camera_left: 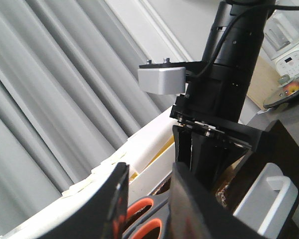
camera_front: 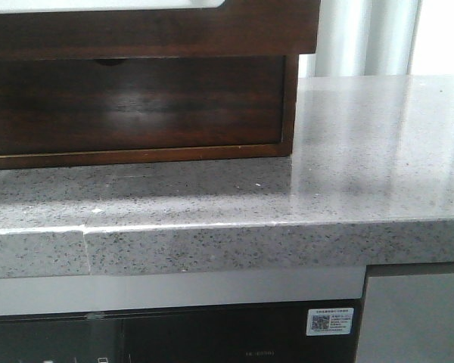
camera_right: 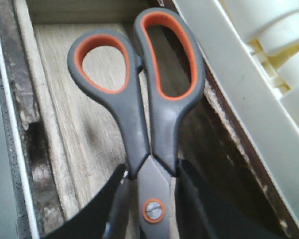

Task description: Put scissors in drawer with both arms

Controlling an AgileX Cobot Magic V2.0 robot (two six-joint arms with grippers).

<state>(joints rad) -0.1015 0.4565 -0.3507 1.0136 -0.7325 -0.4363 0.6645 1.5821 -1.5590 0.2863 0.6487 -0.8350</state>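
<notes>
The scissors (camera_right: 154, 99), grey handles with orange inserts, hang over the pale floor of the open drawer (camera_right: 60, 99). My right gripper (camera_right: 149, 201) is shut on them at the pivot screw, handles pointing away from the wrist. In the left wrist view my left gripper (camera_left: 147, 199) stands open. The scissors' orange handle loops (camera_left: 147, 219) show in the gap beyond it, untouched by its fingers. The right arm (camera_left: 229, 74) reaches down just behind. In the front view only the drawer's dark front (camera_front: 151, 30) shows at the top, and both grippers are out of view.
A second dark drawer with a half-round notch (camera_front: 136, 106) sits shut below. The cabinet stands on a grey speckled counter (camera_front: 325, 174). White panels (camera_right: 239, 84) lie along the drawer's side. A white appliance (camera_left: 289, 64) stands far off.
</notes>
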